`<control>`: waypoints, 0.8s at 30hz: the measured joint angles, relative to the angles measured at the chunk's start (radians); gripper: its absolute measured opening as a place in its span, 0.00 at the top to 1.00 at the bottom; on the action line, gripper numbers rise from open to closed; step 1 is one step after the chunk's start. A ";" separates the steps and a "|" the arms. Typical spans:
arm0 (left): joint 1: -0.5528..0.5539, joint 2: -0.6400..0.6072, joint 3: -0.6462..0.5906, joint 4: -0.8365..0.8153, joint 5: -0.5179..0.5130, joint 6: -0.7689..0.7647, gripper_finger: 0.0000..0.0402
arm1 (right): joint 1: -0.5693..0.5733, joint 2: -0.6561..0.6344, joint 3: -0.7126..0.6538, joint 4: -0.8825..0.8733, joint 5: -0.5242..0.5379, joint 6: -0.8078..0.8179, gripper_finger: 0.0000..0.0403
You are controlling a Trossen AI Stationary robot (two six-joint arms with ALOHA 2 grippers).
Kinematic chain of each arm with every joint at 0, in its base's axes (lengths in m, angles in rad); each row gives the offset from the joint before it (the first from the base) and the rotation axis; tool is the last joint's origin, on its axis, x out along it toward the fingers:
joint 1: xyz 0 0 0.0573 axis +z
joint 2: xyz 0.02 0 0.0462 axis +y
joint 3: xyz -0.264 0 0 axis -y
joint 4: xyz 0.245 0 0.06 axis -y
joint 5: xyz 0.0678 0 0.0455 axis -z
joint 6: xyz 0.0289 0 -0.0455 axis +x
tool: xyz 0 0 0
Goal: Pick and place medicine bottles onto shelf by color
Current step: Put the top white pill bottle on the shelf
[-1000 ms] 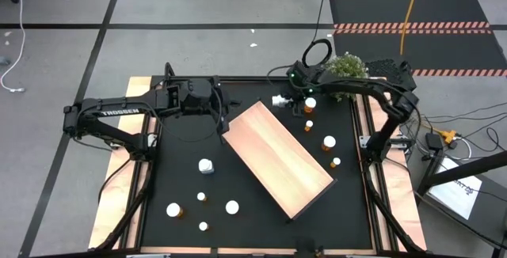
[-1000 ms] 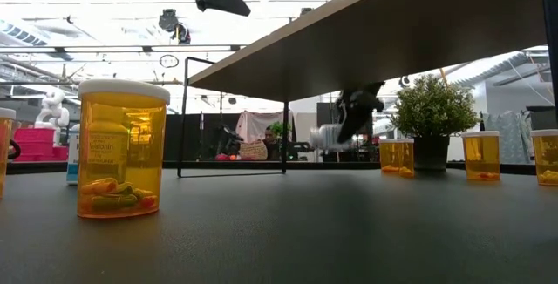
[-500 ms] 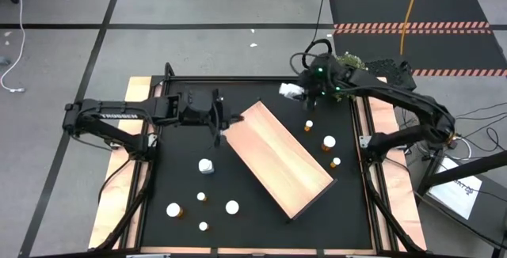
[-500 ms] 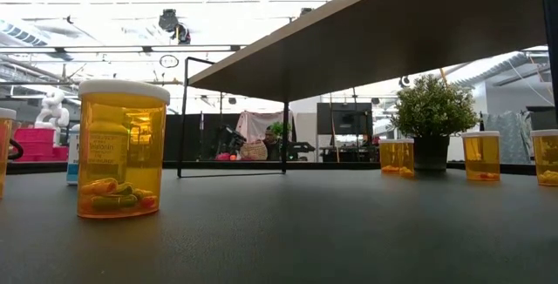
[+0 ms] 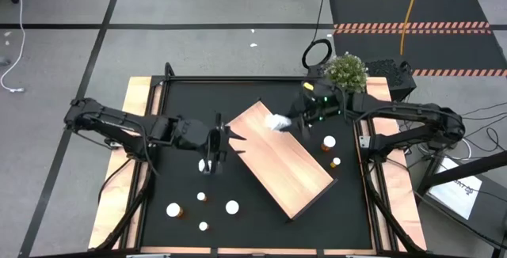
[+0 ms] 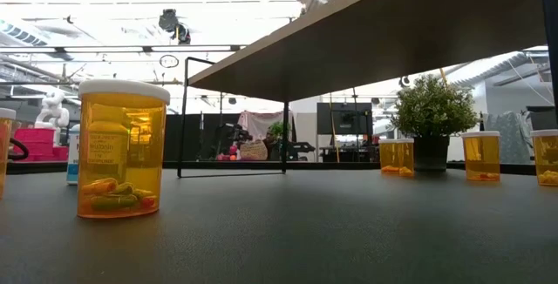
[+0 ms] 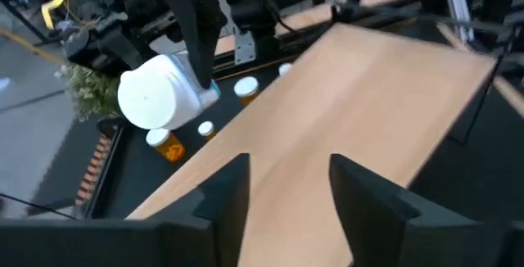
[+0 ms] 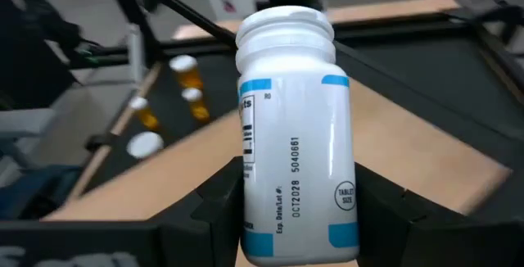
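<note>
None of the medicine bottles stood on the shelf (image 5: 279, 157) yet; the right gripper (image 5: 287, 120), clamped on a white bottle (image 8: 296, 132) over the shelf's far end, carried the first, while the rest (image 5: 328, 142) sat scattered on the black mat (image 5: 182, 131). The left gripper (image 5: 211, 157), fingers parted and empty, hung over a white-capped bottle (image 5: 203, 165) beside the shelf. The held bottle's label read "OCT2028 5040661" and "TABLET SIZE".

We are in a robotics lab or workshop. We see a grey floor (image 5: 198, 5) with black tape lines, cables (image 5: 412, 5) lying on it and striped mats (image 5: 412, 13). Beyond the black table (image 6: 288, 232) we see a large open hall with bright ceiling lights (image 6: 105, 31) and equipment.
</note>
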State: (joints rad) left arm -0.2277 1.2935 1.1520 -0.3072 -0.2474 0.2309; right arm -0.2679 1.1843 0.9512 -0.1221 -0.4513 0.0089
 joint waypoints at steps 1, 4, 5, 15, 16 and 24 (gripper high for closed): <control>-0.012 0.004 -0.001 0.014 -0.020 0.020 0.52 | 0.016 0.000 -0.011 0.030 0.000 0.012 0.59; -0.029 0.039 0.004 0.111 -0.069 0.096 0.45 | 0.049 0.000 -0.014 0.065 -0.011 0.028 0.59; -0.033 0.050 0.000 0.122 -0.086 0.117 0.43 | 0.055 -0.001 -0.014 0.075 -0.024 0.037 0.59; -0.028 0.200 0.003 0.426 -0.157 0.294 0.13 | 0.094 0.031 -0.013 0.081 -0.026 0.104 0.59; -0.025 0.209 0.008 0.439 -0.158 0.307 0.11 | 0.094 0.035 -0.014 0.064 -0.029 0.106 0.59; -0.013 0.235 0.024 0.399 -0.124 0.353 0.06 | 0.108 0.076 -0.014 0.062 -0.131 0.112 0.59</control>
State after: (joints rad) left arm -0.2410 1.5284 1.1761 0.0915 -0.3713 0.5841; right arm -0.1598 1.2601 0.9375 -0.0602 -0.5819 0.1212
